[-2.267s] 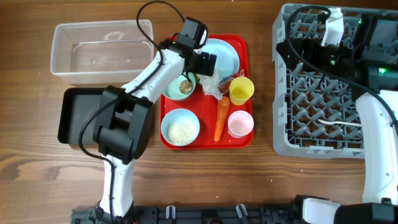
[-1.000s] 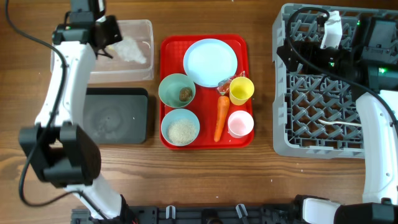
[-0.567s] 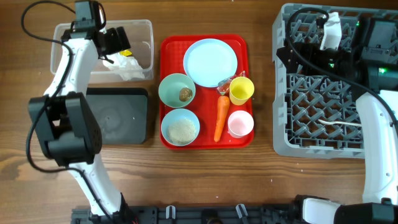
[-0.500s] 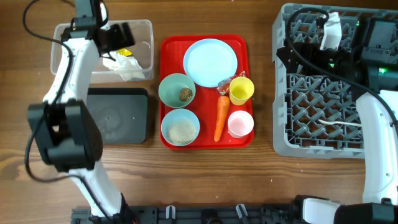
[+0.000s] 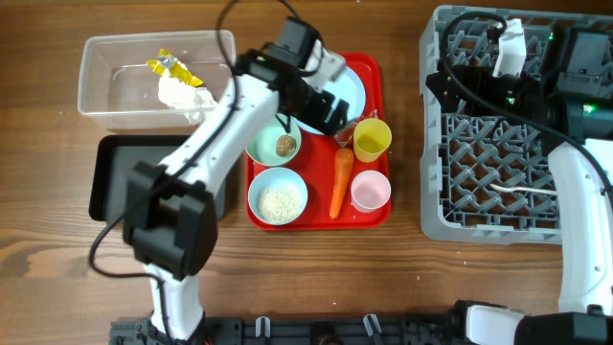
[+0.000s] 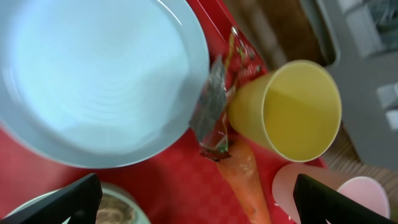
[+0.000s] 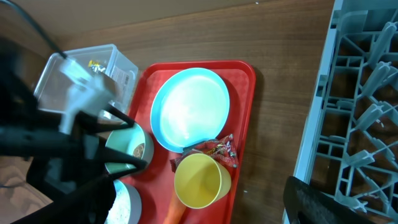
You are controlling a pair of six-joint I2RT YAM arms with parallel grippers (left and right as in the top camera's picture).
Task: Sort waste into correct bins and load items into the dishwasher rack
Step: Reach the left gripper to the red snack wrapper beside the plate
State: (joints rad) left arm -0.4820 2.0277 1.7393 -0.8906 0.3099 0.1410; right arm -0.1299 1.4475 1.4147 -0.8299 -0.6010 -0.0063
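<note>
My left gripper (image 5: 330, 105) (image 6: 196, 202) hangs open over the red tray, with nothing between its fingers. Below it lie a red wrapper (image 6: 214, 109) (image 5: 351, 123) at the edge of the light-blue plate (image 6: 93, 81) (image 5: 352, 81), the yellow cup (image 6: 292, 112) (image 5: 373, 139), the carrot (image 6: 245, 180) (image 5: 339, 182) and the pink cup (image 5: 370, 190). A bowl (image 5: 278, 144) holds a brown lump; another bowl (image 5: 278, 199) holds rice. The clear tub (image 5: 105, 72) contains the tissue (image 5: 182, 93) and a yellow wrapper (image 5: 165, 65). My right gripper (image 5: 445, 81) (image 7: 199, 208) stays open above the dishwasher rack (image 5: 498, 163).
The black tray (image 5: 105, 177) lies just below the clear tub, partly under my left arm. All dishes stand on the flat red serving tray (image 5: 316, 216). Bare wooden table (image 5: 407, 249) separates that tray from the rack.
My left gripper opened over the clear tub, left the tissue and yellow wrapper there, then swung right to the red tray. The right arm stayed still.
</note>
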